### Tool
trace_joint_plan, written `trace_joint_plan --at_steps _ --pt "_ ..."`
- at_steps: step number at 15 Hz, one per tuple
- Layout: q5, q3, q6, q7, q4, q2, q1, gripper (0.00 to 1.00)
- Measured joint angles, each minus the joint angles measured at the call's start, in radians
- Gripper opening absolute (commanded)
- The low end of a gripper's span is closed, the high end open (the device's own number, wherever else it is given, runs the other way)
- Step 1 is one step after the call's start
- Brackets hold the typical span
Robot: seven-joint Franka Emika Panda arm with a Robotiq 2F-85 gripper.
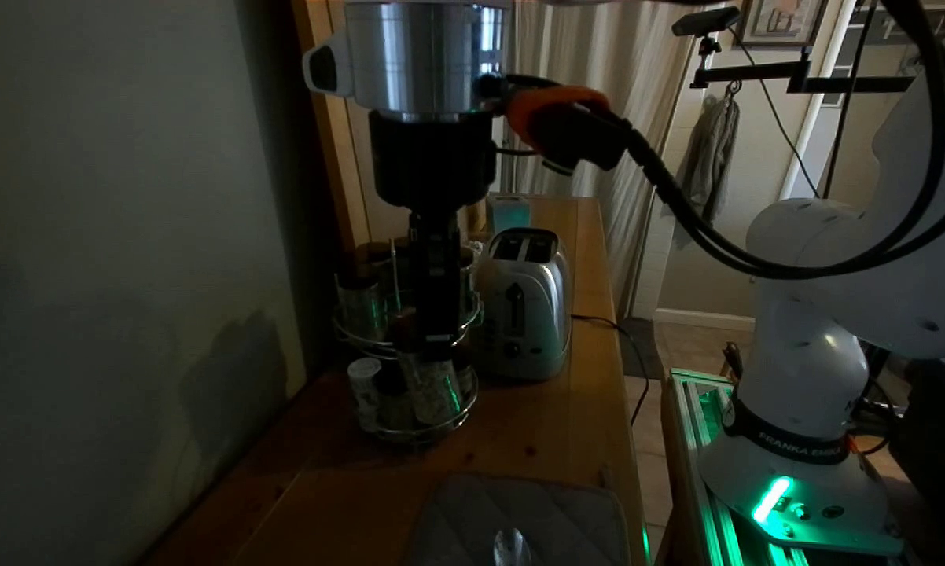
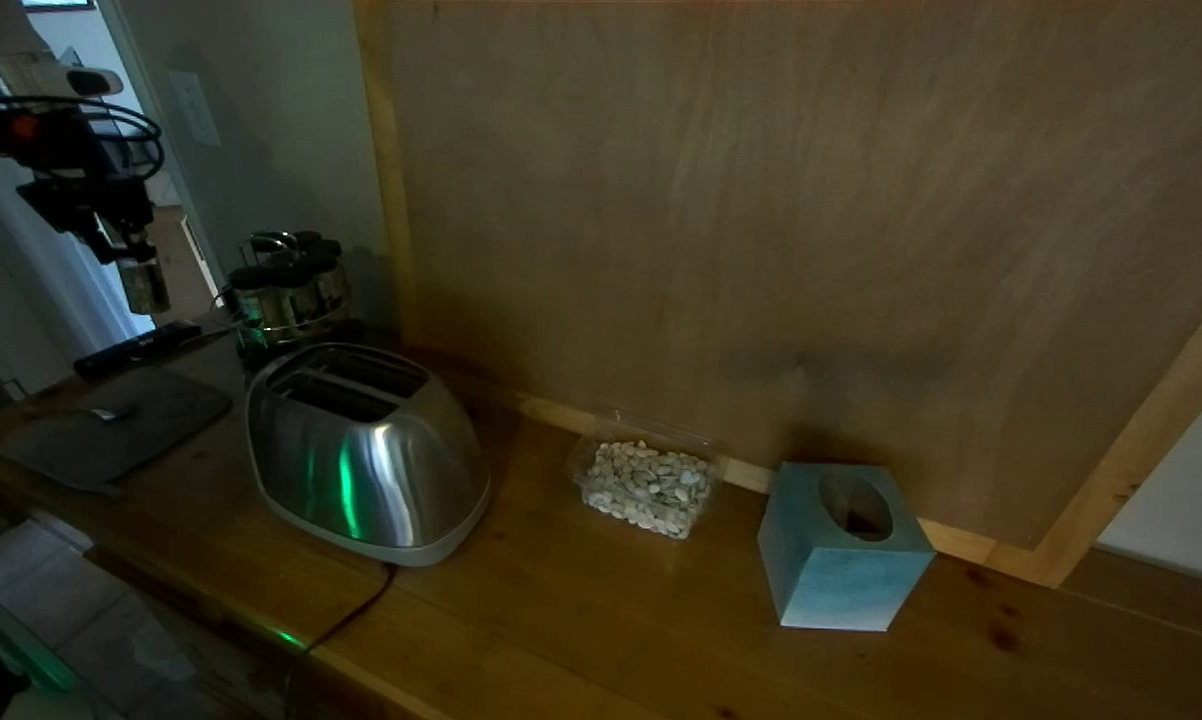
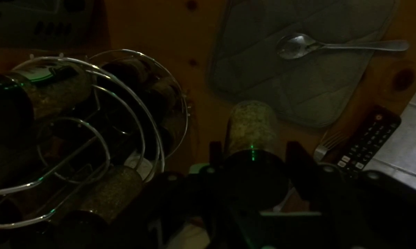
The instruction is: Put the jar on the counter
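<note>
The jar (image 3: pixel 252 126) has a dark lid and a clear body with pale, speckled contents. My gripper (image 3: pixel 255 152) is shut on it at the lid, one finger on each side, in the wrist view. In an exterior view the gripper (image 2: pixel 126 250) holds the jar (image 2: pixel 147 288) in the air, slightly tilted, left of the spice rack. In an exterior view the gripper (image 1: pixel 437 326) points down and the jar (image 1: pixel 435 389) shows in front of the rack. The brown wooden counter (image 1: pixel 347 511) lies below; it also shows in the wrist view (image 3: pixel 201 91).
A wire spice rack (image 3: pixel 149 107) with several dark-lidded jars stands close beside the gripper. A metal toaster (image 2: pixel 381 470) stands by it. A grey quilted mat (image 3: pixel 298 83) bears a spoon (image 3: pixel 294 46). A fork (image 3: pixel 327 145) and a black remote (image 3: pixel 369 140) lie near the edge.
</note>
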Motion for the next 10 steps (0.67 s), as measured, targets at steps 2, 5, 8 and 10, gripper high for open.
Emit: trace_joint_plan --at_steps 2,5,8,10 --pt "0.0 0.0 0.004 -0.002 -0.003 0.002 0.001 0.24" --pt "0.0 0.003 0.069 -0.037 -0.029 0.032 0.002 0.24" --pt "-0.002 0.015 0.143 -0.075 -0.045 0.088 0.015 0.24" --pt "-0.007 0.027 0.188 -0.095 -0.049 0.123 0.027 0.24"
